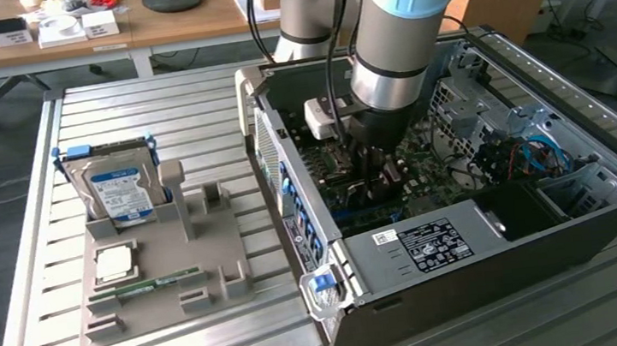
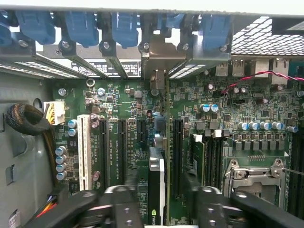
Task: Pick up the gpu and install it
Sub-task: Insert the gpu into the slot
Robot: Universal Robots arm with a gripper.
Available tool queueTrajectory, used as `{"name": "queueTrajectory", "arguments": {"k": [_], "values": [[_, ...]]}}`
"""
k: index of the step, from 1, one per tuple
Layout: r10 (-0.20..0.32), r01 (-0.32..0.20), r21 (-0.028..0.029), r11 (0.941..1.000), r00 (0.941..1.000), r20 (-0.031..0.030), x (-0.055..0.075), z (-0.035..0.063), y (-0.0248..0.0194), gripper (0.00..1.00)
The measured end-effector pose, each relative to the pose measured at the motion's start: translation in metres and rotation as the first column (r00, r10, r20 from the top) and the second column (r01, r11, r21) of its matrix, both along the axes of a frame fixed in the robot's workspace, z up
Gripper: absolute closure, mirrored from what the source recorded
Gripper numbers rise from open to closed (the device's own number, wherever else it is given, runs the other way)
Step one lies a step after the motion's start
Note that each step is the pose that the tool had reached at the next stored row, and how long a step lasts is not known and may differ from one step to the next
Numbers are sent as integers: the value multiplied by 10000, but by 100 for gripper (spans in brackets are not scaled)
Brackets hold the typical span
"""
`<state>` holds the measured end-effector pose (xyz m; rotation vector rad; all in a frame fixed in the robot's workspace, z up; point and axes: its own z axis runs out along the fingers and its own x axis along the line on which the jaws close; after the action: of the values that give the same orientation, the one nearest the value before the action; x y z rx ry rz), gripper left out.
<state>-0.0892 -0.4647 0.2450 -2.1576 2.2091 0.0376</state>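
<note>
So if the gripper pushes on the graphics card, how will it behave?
The graphics card is a thin board standing on edge on the motherboard, so it probably stays stiff under downward pressure but could tilt under sideways pressure. Its small parts look fragile.

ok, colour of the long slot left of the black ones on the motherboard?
White slot, clearest in the wrist view.

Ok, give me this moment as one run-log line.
gripper: inside computer case, jaws either side of gpu | gpu: upright on edge on motherboard | hard drive: in holder outside
</note>
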Motion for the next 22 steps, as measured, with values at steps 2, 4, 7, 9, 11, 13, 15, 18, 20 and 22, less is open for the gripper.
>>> {"name": "queueTrajectory", "arguments": {"k": [2, 4, 7, 9, 11, 13, 15, 18, 20, 22], "values": [[0, 0, 0, 10000, 10000, 0, 0, 0, 0, 43], [0, 0, -1, 10000, 10000, 0, 0, 0, 0, 37], [0, 0, -1, 10000, 10000, 0, 0, 0, 0, 31], [0, 0, -1, 10000, 10000, 0, 0, 0, 0, 31], [0, 0, -5, 10000, 10000, -2, 0, 8, -1, 31], [0, 0, -1, 10000, 10000, 0, 0, 30, 0, 31], [-1, 1, -1, 10000, 10000, 0, 0, 59, 0, 31], [0, 0, -1, 10000, 10000, 0, 0, 116, 0, 31], [0, 0, -1, 10000, 10000, 0, 0, 163, 0, 31], [-1, 1, -2, 10000, 10000, 0, 0, 205, 0, 31]]}}
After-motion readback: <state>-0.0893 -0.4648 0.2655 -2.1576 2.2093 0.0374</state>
